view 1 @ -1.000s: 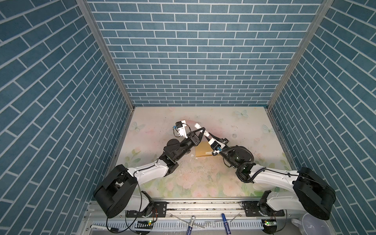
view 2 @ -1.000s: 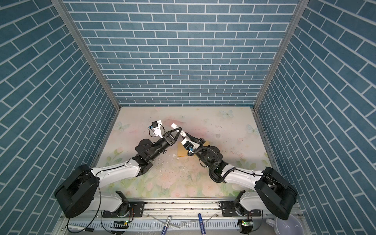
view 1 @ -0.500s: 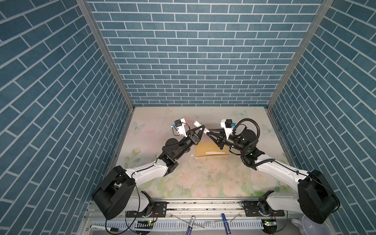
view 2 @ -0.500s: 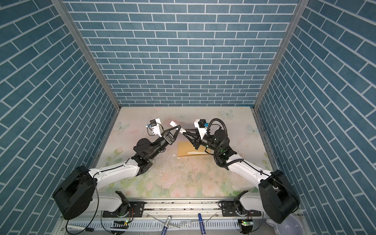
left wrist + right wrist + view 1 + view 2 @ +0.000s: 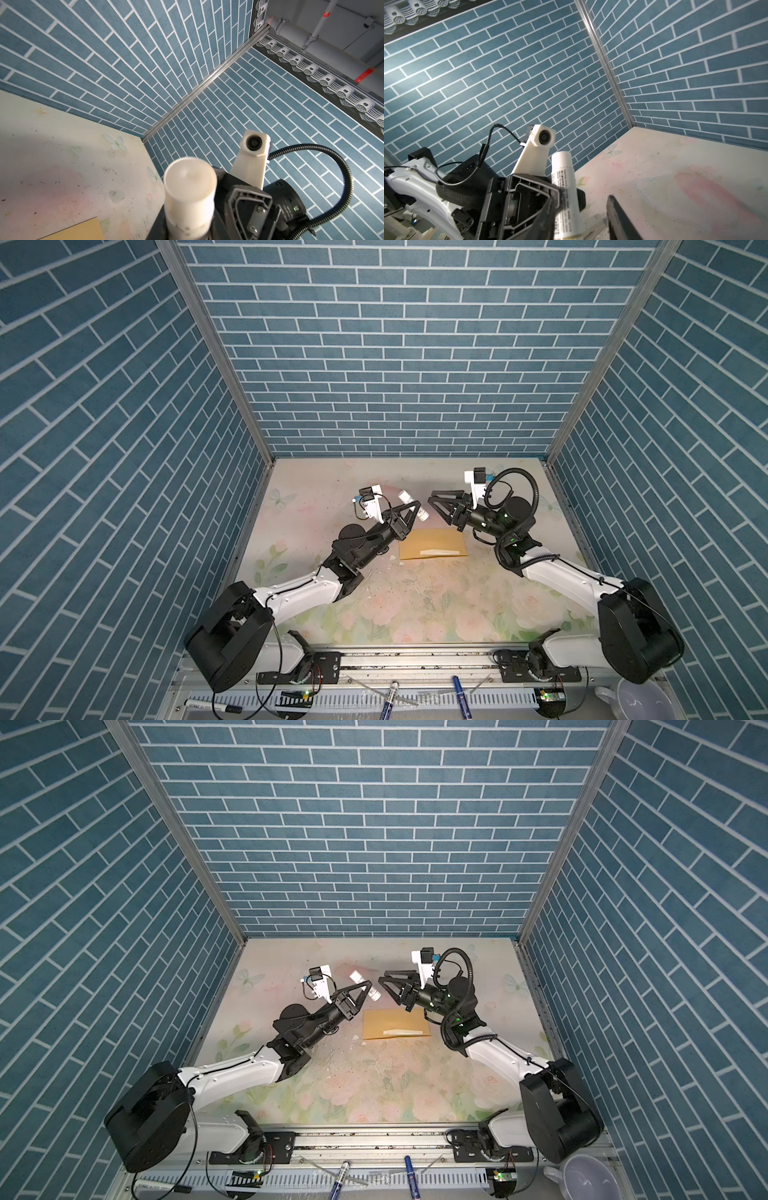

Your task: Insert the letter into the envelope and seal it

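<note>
The tan envelope [image 5: 432,549] [image 5: 397,1029] lies flat on the floral table, and its corner [image 5: 83,230] shows in the left wrist view. A narrow cream strip [image 5: 438,551] crosses its face; no other part of the letter shows. My left gripper [image 5: 411,509] [image 5: 365,986] hangs above the envelope's left end, shut on a white glue stick [image 5: 415,506] [image 5: 190,197] [image 5: 564,187]. My right gripper [image 5: 431,497] [image 5: 382,979] [image 5: 581,197] faces it with its jaws open, tips close to the stick's end. I cannot tell whether they touch it.
Blue brick walls close in the back and both sides. Small white scraps [image 5: 392,558] lie left of the envelope. Marker pens [image 5: 390,695] rest on the front rail. A white cup [image 5: 636,697] stands at the front right corner.
My right arm has risen a little from its already raised pose over the envelope, and its jaws have opened. The left gripper still holds the glue stick in the same place.
</note>
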Available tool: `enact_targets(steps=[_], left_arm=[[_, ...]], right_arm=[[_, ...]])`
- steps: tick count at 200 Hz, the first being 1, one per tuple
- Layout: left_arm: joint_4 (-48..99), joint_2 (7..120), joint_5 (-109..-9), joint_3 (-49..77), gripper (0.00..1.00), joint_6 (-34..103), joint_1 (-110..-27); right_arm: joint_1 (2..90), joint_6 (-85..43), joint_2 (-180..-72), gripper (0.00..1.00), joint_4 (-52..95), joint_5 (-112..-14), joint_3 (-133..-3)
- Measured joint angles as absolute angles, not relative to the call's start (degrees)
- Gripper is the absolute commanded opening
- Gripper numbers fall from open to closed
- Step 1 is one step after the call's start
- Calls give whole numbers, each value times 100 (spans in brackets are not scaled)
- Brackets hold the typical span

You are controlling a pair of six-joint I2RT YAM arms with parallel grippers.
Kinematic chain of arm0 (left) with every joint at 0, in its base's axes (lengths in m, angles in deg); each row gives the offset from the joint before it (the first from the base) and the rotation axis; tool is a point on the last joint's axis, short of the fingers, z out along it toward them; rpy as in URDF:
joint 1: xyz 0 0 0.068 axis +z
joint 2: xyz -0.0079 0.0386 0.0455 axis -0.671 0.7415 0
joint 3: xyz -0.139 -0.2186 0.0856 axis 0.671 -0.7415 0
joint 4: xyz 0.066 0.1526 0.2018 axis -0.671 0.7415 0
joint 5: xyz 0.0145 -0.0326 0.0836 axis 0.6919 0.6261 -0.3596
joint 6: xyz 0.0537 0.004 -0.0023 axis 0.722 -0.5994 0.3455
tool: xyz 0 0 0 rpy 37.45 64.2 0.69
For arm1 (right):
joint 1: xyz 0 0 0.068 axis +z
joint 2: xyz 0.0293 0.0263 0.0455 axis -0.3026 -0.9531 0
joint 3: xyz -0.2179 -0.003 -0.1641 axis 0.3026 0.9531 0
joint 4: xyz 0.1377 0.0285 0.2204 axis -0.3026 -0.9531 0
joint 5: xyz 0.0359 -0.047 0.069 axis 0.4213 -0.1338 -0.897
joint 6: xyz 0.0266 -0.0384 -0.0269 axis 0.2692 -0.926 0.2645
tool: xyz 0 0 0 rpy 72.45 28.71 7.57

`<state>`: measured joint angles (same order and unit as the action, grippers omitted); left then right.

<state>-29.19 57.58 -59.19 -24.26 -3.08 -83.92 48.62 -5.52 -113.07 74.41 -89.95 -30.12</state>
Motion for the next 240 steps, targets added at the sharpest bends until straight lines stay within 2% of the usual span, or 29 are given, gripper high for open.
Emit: enact_targets(steps=[29,48,72,136,161,200,233,240], left_arm=[[-2917,5761,-5916,-2426,0,-396,-8392],[-2921,5769,-5910,-2426,0,-446,-8392],[-2924,5809,-5899,-2424,0,-507,-8392],[-2941,5872,-5897,-2424,0,-608,-8392],[-2943,5872,-5897,-2424,0,-614,-8392],[-2945,5872,-5899,-2424,0,-617,-8392],[-2950,5876,-5916,-2424,0,-623,-8390],[-2950,5876,-5916,-2424,0,-623,-8390]], right_arm=[[5452,-2598,-10503,72,7299,-7891,-2350],[5913,-3903,-10302,73,7242,-7360,-2175],[6226,-4963,-10339,71,7240,-6857,-2083],[6685,-6255,-10896,50,7509,-5795,-2079],[6792,-6445,-11069,37,7627,-5552,-2079],[6862,-6596,-11189,23,7846,-5273,-2081],[6897,-6604,-11224,1,7896,-5146,-2081],[6899,-6587,-11224,0,7896,-5142,-2081]])
